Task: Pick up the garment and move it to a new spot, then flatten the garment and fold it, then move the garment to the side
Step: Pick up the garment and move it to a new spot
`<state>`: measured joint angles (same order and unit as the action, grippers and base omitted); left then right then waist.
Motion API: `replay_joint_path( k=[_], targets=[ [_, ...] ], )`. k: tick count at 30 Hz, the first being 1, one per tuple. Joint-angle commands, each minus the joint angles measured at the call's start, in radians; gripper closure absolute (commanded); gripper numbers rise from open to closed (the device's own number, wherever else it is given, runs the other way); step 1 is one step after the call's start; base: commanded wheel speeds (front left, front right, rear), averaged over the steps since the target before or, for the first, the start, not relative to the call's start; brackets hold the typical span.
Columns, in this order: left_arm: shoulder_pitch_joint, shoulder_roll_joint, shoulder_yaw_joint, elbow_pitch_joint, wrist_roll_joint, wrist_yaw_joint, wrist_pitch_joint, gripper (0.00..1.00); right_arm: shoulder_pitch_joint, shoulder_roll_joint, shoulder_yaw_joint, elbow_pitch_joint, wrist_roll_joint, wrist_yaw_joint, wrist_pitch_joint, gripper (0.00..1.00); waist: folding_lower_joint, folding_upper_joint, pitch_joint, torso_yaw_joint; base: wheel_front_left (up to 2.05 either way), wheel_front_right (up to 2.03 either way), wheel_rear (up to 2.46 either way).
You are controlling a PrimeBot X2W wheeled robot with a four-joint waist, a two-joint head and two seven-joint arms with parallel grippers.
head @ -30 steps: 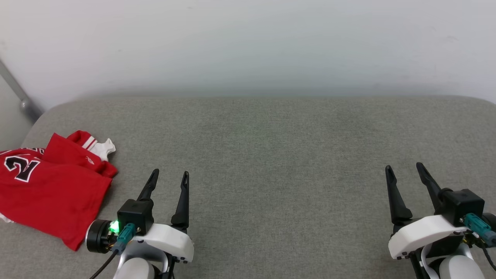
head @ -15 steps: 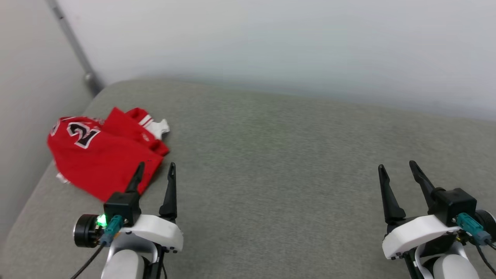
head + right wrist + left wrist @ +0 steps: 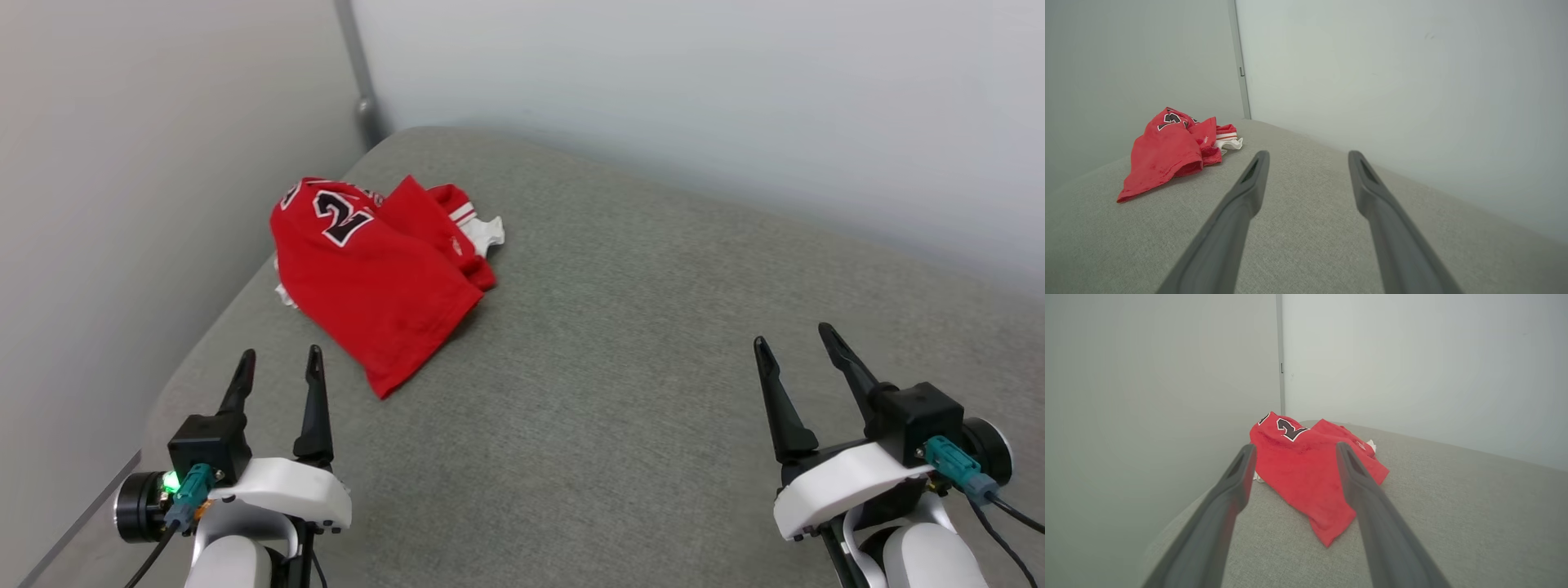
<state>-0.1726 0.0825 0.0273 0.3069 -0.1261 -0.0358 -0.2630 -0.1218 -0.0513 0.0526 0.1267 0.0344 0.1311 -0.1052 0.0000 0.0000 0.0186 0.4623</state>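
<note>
Grey side wall (image 3: 122,163) on the far left, plain and flat, ending at a thin upright strip (image 3: 357,73) in the corner. Lower left: left gripper (image 3: 279,354), spread wide, clutching nothing, poised over the left edge of the cushion (image 3: 620,343), tips aimed up the head view. Just ahead of those tips and a little right, clear of them: shirt (image 3: 375,278), red, crumpled in a loose heap near the cushion's far left corner, close to the side wall. Black-and-white number (image 3: 339,216) face up on the heap's far left part, partly lost in a fold. One red flap thrown across the middle. Striped trim (image 3: 461,214) and a scrap of white sleeve (image 3: 492,237) poking out at the far right of the heap; another sliver of white peeking from under its left edge. Near hem pulled to a point, aimed at the cushion's near edge. From the left wrist, framed squarely between the two dark fingers (image 3: 1231,490), touched by neither. Moving right: grey weave of the cushion, fine and even, across the middle. Lower right: right gripper (image 3: 793,335), likewise spread wide, gripping nothing, over the cushion, well apart from the shirt. From the right wrist, shirt far off to the left of the fingers, red hem nearest. Behind, on the right, pale back wall (image 3: 694,98).
</note>
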Motion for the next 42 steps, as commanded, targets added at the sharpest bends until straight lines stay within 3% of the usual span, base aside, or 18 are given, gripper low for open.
replay_joint_path(
  k=[1, 8, 16, 26, 34, 42],
  targets=[
    [0.002, -0.002, 0.005, -0.005, -0.002, -0.003, -0.003, 0.00, -0.008, 0.001, 0.003, -0.005, 0.001, -0.001, 0.001, 0.00, 0.0000, 0.0000, 0.009, 0.027, 0.00, 0.00, 0.00],
    [0.009, -0.010, 0.024, -0.010, 0.002, -0.008, -0.003, 0.00, -0.014, 0.001, 0.009, -0.015, -0.005, -0.001, 0.009, 0.00, 0.0000, 0.0000, 0.017, 0.052, 0.00, 0.00, 0.00],
    [-0.043, -0.016, 0.035, -0.013, 0.006, -0.008, -0.003, 0.00, -0.031, 0.001, 0.013, -0.042, -0.025, -0.001, 0.031, 0.00, 0.0000, 0.0000, 0.052, 0.036, 0.00, 0.00, 0.00],
    [-0.365, 0.038, 0.055, 0.081, -0.021, -0.036, 0.013, 0.00, -0.114, 0.001, 0.013, -0.118, -0.106, -0.001, 0.082, 0.00, 0.0000, 0.0000, 0.228, -0.067, 0.00, 0.00, 0.00],
    [-0.636, 0.177, 0.061, 0.283, -0.118, -0.085, 0.274, 0.00, -0.189, -0.004, 0.015, -0.150, -0.119, -0.001, 0.076, 0.00, 0.0000, 0.0000, 0.396, -0.170, 0.00, 0.00, 0.00],
    [-0.700, 0.329, -0.017, 0.468, -0.283, -0.093, 0.581, 0.00, -0.238, -0.001, 0.003, -0.123, -0.097, -0.001, 0.040, 0.00, 0.0000, 0.0000, 0.511, -0.246, 0.00, 0.00, 0.00]
  ],
)
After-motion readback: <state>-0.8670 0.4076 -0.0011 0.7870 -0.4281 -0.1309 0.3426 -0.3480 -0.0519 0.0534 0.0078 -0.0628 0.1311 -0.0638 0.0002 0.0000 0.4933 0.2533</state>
